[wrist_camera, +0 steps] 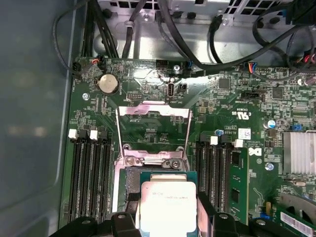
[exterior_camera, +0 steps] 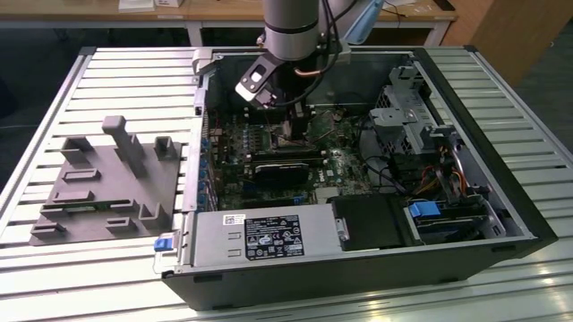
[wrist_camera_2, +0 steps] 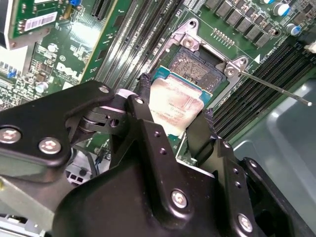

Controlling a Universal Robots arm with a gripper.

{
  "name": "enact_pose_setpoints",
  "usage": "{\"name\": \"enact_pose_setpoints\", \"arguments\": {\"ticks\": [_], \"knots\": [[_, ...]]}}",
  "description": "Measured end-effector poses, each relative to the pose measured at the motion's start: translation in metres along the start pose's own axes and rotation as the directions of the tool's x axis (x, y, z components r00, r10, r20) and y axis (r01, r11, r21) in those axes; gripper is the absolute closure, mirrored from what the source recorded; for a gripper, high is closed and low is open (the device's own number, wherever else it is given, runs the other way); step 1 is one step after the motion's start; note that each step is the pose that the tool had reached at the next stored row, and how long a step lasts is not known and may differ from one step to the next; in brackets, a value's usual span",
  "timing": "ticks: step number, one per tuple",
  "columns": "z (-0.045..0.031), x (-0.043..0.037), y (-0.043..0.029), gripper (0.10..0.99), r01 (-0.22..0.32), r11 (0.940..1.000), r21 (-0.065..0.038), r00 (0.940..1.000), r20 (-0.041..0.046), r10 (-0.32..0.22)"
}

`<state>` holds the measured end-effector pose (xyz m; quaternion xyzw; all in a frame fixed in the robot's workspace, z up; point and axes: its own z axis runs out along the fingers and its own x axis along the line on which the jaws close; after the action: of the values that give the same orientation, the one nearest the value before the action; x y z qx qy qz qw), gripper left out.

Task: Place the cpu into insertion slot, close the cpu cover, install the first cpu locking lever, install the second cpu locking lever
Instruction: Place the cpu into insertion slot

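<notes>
The cpu (wrist_camera_2: 175,106) is a flat square chip with a dull silver top, and my gripper (wrist_camera_2: 175,98) is shut on its two opposite edges. In the first wrist view the cpu (wrist_camera: 168,205) hangs over the insertion slot (wrist_camera: 129,183), hiding most of it, with black fingers (wrist_camera: 207,210) on either side. I cannot tell whether chip and slot touch. The slot's dark recessed centre (wrist_camera_2: 195,61) shows just beyond the chip. The cpu cover (wrist_camera: 153,108), a thin silvery frame, stands swung open away from the slot. A thin locking lever (wrist_camera_2: 276,88) sticks out beside the slot. In the exterior view my gripper (exterior_camera: 291,127) reaches down into the open computer case.
Long black memory slots (wrist_camera: 91,173) flank the socket on both sides. Black cables (wrist_camera: 197,59) run along the case wall beyond the board, and a finned heatsink (wrist_camera: 301,153) sits to one side. A grey fixture (exterior_camera: 107,181) lies on the slatted table at the exterior view's left.
</notes>
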<state>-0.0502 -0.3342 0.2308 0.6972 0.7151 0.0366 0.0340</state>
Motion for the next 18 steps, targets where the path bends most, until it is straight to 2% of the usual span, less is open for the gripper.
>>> {"name": "enact_pose_setpoints", "arguments": {"ticks": [7,18], "knots": [[0.0085,0.0017,-0.0019,0.549,0.0,1.0,0.0,1.0,-0.0001,0.0],[0.018,0.0041,-0.0056,0.549,-0.003,1.0,0.0,1.0,0.0003,0.003]]}}
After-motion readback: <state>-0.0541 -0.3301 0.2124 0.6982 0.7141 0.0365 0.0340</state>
